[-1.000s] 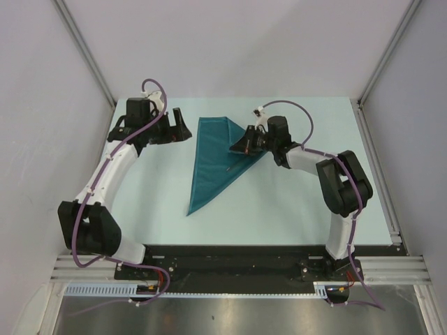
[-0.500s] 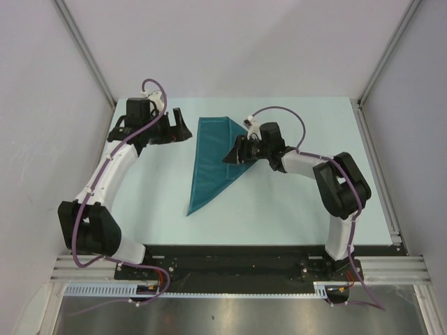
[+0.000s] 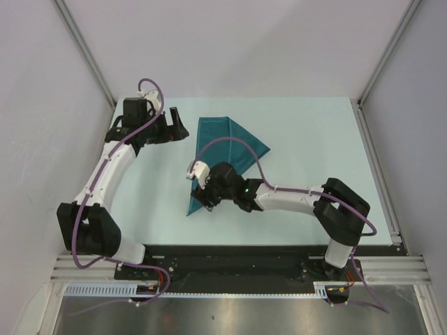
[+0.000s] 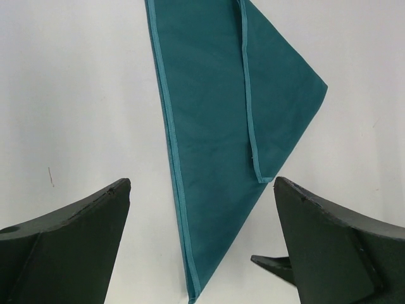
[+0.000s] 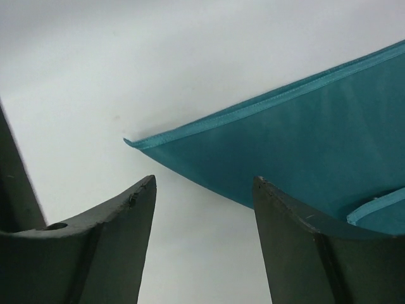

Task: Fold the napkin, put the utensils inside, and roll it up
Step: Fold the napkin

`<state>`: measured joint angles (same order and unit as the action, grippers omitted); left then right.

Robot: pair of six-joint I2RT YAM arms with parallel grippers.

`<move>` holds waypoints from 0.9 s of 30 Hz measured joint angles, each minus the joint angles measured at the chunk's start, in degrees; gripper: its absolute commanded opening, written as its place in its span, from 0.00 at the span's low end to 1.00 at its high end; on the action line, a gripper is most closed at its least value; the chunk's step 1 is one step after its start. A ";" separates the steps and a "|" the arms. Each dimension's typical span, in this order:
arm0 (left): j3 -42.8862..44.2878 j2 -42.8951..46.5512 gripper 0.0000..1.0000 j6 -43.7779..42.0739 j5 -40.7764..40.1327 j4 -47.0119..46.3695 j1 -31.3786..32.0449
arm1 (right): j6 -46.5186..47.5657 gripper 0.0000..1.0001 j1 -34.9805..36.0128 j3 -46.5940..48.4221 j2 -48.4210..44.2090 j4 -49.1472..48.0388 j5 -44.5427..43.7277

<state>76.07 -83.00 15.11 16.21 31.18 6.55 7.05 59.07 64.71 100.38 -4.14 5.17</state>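
The dark teal napkin (image 3: pixel 225 141) lies flat on the table, folded into a long triangle whose narrow tip points toward the near edge. A folded-over hem edge shows on the napkin (image 4: pixel 215 114) in the left wrist view. My left gripper (image 3: pixel 179 124) is open just left of the napkin's far left corner, and the left gripper (image 4: pixel 201 183) holds nothing. My right gripper (image 3: pixel 198 205) hovers open over the narrow tip. In the right wrist view the napkin (image 5: pixel 304 149) lies just beyond the right gripper (image 5: pixel 204 180), nothing between the fingers. The utensils are out of view.
The pale table top (image 3: pixel 307 125) is walled by grey panels left, right and behind. A black rail (image 3: pixel 237 252) with both arm bases runs along the near edge. The right arm's forearm (image 3: pixel 286 199) stretches low across the table's front middle.
My right gripper opened, let go of the napkin's right side, and swung left and nearer to the narrow tip. The napkin's right corner now lies uncovered. The left arm barely moved.
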 measured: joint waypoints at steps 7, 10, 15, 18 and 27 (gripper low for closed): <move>0.00 0.24 1.00 0.02 0.09 0.04 -1.11 | 10.49 0.67 8.59 -1.99 5.33 -2.16 -14.36; -0.02 0.28 1.00 0.04 0.28 0.04 -1.51 | 13.53 0.66 11.06 -3.02 7.04 -2.80 -17.38; -0.02 0.31 1.00 0.07 0.57 0.04 -1.77 | 17.51 0.66 13.25 -3.23 9.05 -6.10 -21.07; -0.02 0.31 1.00 0.07 0.59 0.04 -1.84 | 19.54 0.66 14.21 -3.30 10.14 -8.35 -22.82; -0.02 0.31 1.00 0.09 0.79 0.04 -1.92 | 23.04 0.59 15.56 -3.26 12.83 -13.99 -24.57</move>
<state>76.05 -82.70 15.20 16.99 31.22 4.62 30.09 74.63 61.45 113.21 -18.13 -19.40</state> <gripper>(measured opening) 0.996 0.618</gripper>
